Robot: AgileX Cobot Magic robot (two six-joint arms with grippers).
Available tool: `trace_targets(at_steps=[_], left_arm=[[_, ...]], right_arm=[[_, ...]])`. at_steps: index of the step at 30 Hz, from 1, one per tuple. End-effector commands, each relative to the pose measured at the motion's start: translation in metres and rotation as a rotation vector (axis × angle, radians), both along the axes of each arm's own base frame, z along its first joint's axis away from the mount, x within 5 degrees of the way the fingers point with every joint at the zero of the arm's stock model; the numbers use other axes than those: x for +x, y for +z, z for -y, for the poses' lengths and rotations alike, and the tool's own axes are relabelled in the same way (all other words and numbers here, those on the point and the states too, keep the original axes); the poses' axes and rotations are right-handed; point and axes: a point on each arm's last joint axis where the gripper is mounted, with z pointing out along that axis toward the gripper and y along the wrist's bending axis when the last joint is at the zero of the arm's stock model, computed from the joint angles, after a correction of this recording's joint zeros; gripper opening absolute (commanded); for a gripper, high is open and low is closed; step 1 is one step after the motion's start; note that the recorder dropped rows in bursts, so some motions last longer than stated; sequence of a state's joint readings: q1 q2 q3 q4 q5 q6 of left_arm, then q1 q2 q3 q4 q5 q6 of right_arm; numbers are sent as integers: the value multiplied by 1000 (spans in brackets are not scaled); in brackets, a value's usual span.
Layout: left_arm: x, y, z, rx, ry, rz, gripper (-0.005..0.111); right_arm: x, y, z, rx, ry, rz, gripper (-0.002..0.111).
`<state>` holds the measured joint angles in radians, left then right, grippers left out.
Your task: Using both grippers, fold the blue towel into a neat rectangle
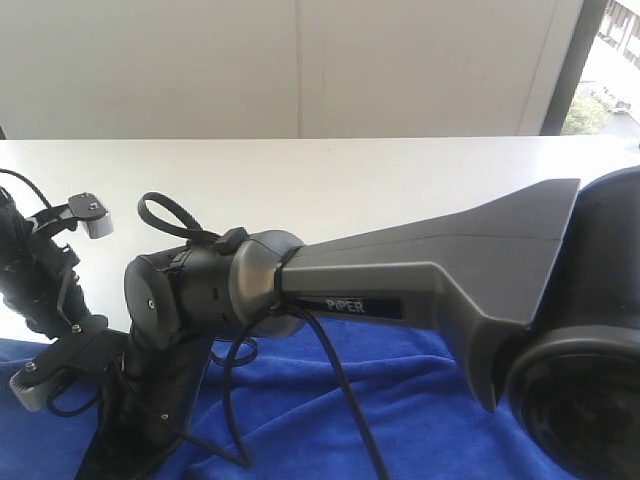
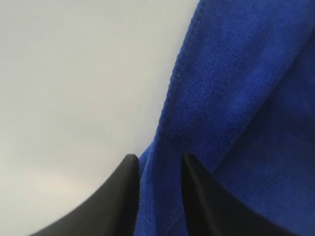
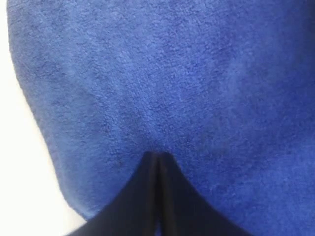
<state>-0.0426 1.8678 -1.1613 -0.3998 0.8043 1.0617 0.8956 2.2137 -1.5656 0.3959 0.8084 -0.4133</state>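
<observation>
My left end effector (image 2: 158,157) stands part open, its two black fingers apart. A raised ridge of the towel (image 2: 236,98) runs through the gap between them. The stitched hem of the cloth climbs away from the fingers, with the bare white counter (image 2: 74,73) just beside it.

My right end effector (image 3: 157,155) is closed tight, the fingers meeting in a thin seam with no gap. Their tips sit right at the plush surface of the towel (image 3: 172,73). The nap darkens and gathers there, so it looks as if I have a pinch of cloth, though the close view makes that hard to be sure of. A sliver of the counter (image 3: 15,147) shows past a rounded edge of the cloth.

From the outside camera, the towel (image 1: 420,400) lies across the near part of the counter (image 1: 350,180), from 8 o'clock through 6 to about 4. It is rumpled under both arms. My right arm (image 1: 400,280) reaches in from 3 o'clock across the middle, its wrist bending down onto the cloth near 7 o'clock — a black cable (image 1: 340,390) loops off it over the blue. My left arm (image 1: 40,280) stands at 9 o'clock. A pale wall (image 1: 300,60) closes off the counter at 12 o'clock, with a window (image 1: 610,70) at 2 o'clock.
</observation>
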Motion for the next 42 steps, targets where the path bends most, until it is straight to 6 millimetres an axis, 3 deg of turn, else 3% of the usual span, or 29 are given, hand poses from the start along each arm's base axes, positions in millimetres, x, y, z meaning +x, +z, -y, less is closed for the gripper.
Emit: trace_targets(at_steps=[1,6,9,18,26,29,33,35,42], left_arm=[[0,-10,0,-2,-6,-29,35],[0,-15,-3,29,0,1,17],[4,-15,-4,50,11,48,0],[17,-7,-8,83,52,210,0],[30,-4,-10,103,119,342,0],[33,-3,-7,109,120,379,10],[34,-4,-2,120,64,408,43],[37,-2,-3,125,95,438,52],[32,31,-6,157,89,535,41]], right_arm=[[-4,-21,7,-90,57,-17,0],[-4,-21,7,-90,57,-17,0],[-4,-21,7,-91,57,-19,0],[-6,-38,8,-125,61,-49,0],[-6,-40,9,-129,61,-56,0],[-6,-42,9,-133,60,-61,0],[-7,-42,9,-135,58,-67,0],[-7,-42,9,-141,61,-74,0],[-9,-42,10,-149,63,-87,0]])
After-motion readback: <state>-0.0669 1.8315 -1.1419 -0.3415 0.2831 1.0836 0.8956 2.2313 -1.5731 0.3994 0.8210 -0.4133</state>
